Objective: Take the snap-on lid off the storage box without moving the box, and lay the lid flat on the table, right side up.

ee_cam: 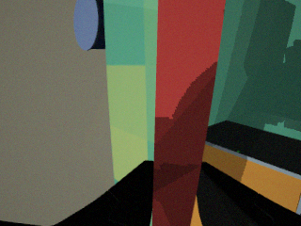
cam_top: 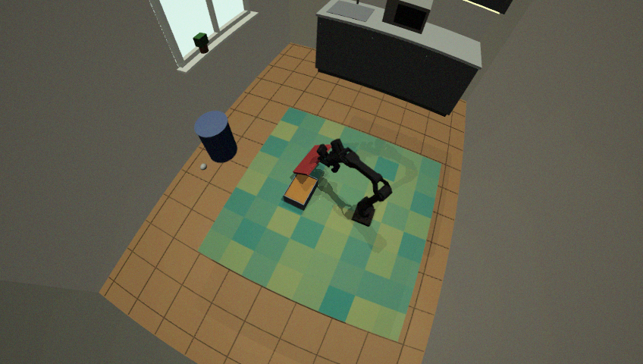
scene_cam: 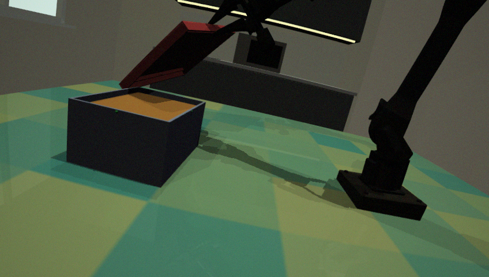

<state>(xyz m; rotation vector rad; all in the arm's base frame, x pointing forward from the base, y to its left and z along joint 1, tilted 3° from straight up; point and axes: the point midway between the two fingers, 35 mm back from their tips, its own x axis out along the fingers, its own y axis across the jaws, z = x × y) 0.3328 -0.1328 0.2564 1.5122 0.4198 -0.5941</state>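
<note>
The dark blue storage box (cam_top: 299,191) (scene_cam: 130,137) (ee_cam: 251,151) stands open on the checkered table, with orange contents showing. The red lid (cam_top: 308,161) (scene_cam: 171,55) (ee_cam: 184,88) hangs tilted in the air just beyond the box's far edge, its low edge near the box rim. My gripper (cam_top: 321,153) (scene_cam: 236,25) (ee_cam: 174,170) is shut on the lid's raised edge, and in the wrist view the lid runs as a red strip between the dark fingers.
The arm's base (cam_top: 363,212) (scene_cam: 382,197) stands on the table to the right of the box. A blue bin (cam_top: 216,135) (ee_cam: 88,21) and a small white ball (cam_top: 203,166) are on the floor to the left. A dark counter (cam_top: 392,58) stands at the back.
</note>
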